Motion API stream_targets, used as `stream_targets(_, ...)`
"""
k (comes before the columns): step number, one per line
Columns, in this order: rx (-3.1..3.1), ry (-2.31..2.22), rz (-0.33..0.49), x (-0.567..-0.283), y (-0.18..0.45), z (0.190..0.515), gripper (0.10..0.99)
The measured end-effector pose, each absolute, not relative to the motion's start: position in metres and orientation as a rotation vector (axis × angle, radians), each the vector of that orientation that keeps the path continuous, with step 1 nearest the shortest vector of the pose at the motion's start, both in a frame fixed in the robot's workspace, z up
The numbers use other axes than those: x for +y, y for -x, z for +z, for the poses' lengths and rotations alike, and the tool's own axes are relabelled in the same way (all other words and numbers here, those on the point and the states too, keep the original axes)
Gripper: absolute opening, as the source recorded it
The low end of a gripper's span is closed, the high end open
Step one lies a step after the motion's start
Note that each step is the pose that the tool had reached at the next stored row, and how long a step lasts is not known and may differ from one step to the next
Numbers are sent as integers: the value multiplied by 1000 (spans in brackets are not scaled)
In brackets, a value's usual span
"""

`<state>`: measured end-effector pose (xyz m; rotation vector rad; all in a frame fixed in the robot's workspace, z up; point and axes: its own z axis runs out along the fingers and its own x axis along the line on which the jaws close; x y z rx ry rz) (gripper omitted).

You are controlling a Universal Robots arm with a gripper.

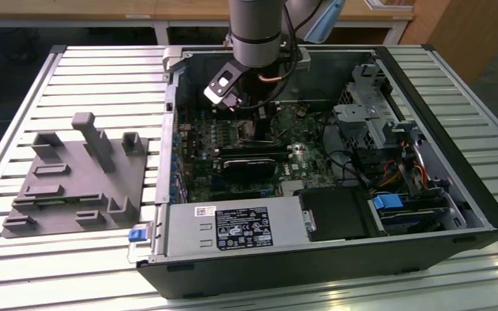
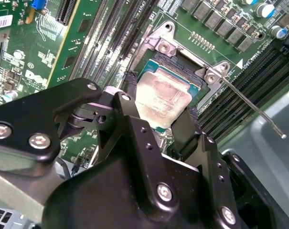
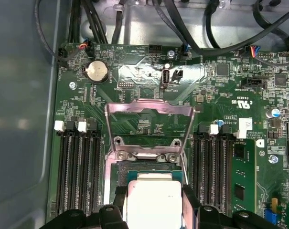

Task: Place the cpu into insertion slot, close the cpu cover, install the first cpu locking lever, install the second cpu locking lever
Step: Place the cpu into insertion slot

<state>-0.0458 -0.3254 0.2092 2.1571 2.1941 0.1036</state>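
Slatted metal counter [image 1: 85,272] runs under everything, and on it a black computer case [image 1: 318,265] lies open on its side. It takes the middle of the exterior view and stretches out toward 3 o'clock. Over at 9 o'clock sits a grey fixture [image 1: 76,175] with blocks and posts, well apart from the work. A silver power supply [image 1: 231,227] fills the case at 6 o'clock.

From 12 o'clock the arm [image 1: 256,32] drops straight into the case, over the green motherboard [image 1: 231,139].

Both wrist views show the 2 black jaws pinching the cpu [image 2: 163,98] [image 3: 154,200] by 2 opposite edges, its silver top facing up. It hangs level, right over the slot [image 2: 180,64], with dark socket showing past one edge of the chip. I cannot tell whether it has bottomed out in the slot or rides just above it.

In the first wrist view the cover [image 3: 146,106] is swung up off the slot, hinged at the edge away from the jaws. Bare board shows through its window.

1 thin silver lever [image 2: 249,107] angles out from a corner of the slot, unlatched and clear of the cover.

Memory slots [image 3: 75,167] flank the slot on both sides. A coin battery [image 3: 96,71] sits beyond the cover, and black cables [image 3: 182,28] loop along the far edge of the board.
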Motion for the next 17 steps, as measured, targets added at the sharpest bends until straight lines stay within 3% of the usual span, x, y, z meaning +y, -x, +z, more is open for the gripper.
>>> stream_targets(17, 2171, -2179, 102, -321, 45, 198, 541)
